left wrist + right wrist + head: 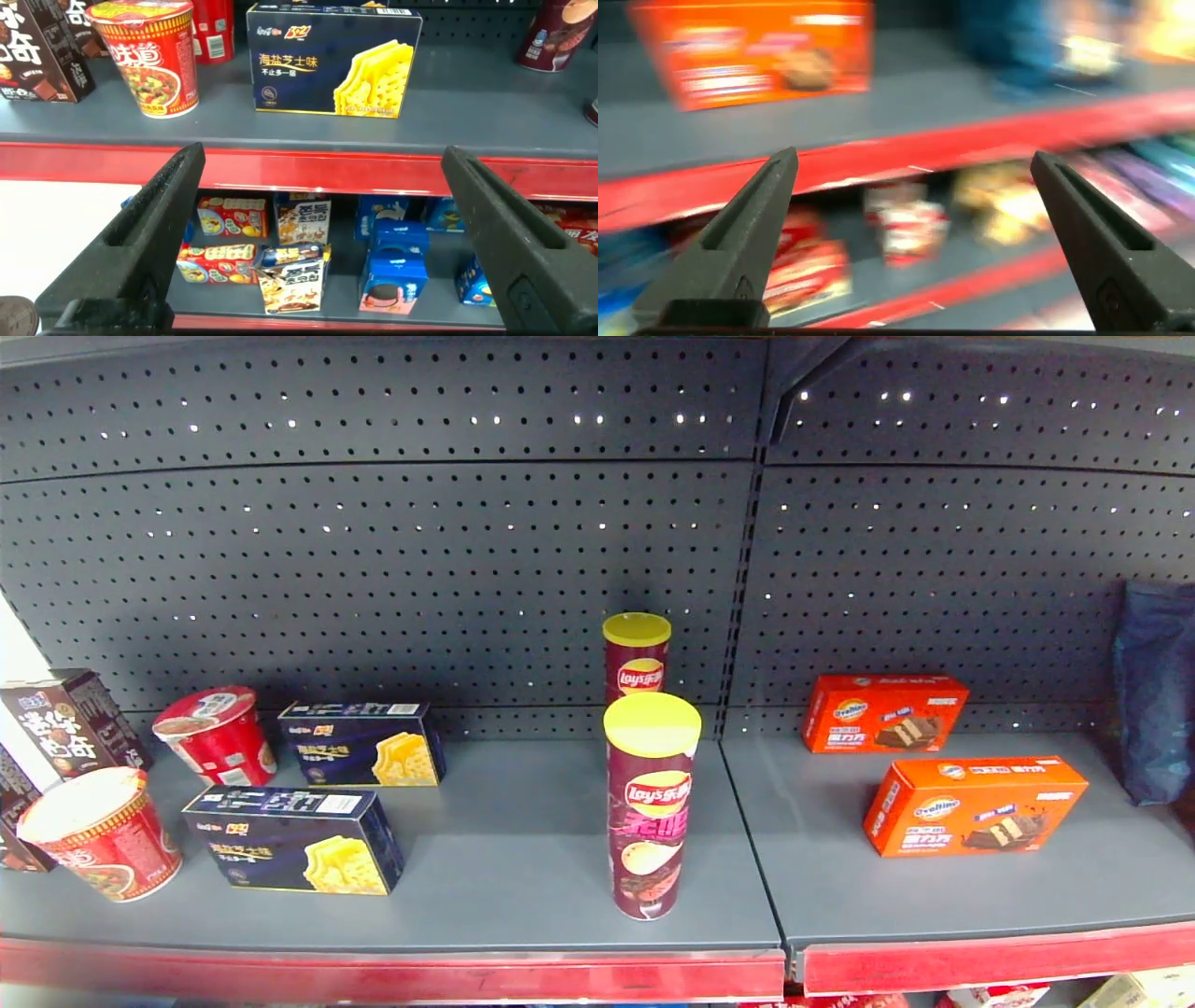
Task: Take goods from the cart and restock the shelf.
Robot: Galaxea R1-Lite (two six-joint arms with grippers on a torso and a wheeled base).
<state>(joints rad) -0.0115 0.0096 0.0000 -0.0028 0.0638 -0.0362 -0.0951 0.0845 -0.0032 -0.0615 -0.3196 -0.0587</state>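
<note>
Two chip cans stand upright at the centre of the shelf (523, 868): the near chip can (651, 812) toward the front, and the far chip can (636, 658) by the back panel (373, 569). We judge both light, stiff-walled, smooth and prone to tip, so take hold at mid-body across the dia. w/ moderate force and no side push. On the right bay lie orange boxes (974, 805); on the left bay, navy boxes (294, 840) and cup noodles (101, 833). We expect the cartons to be light but crushable, so clamp across the narrow faces. The cups look thin-walled, so clamp just below the rim. Our left gripper (322, 157) sits low in front of the left bay, approx. level w/ the red front edge (392, 978), facing a navy box. Its jaws are wide apart w/ nothing between. Our right gripper (912, 161) sits likewise before the right bay, facing an orange box, jaws wide apart and empty.
</note>
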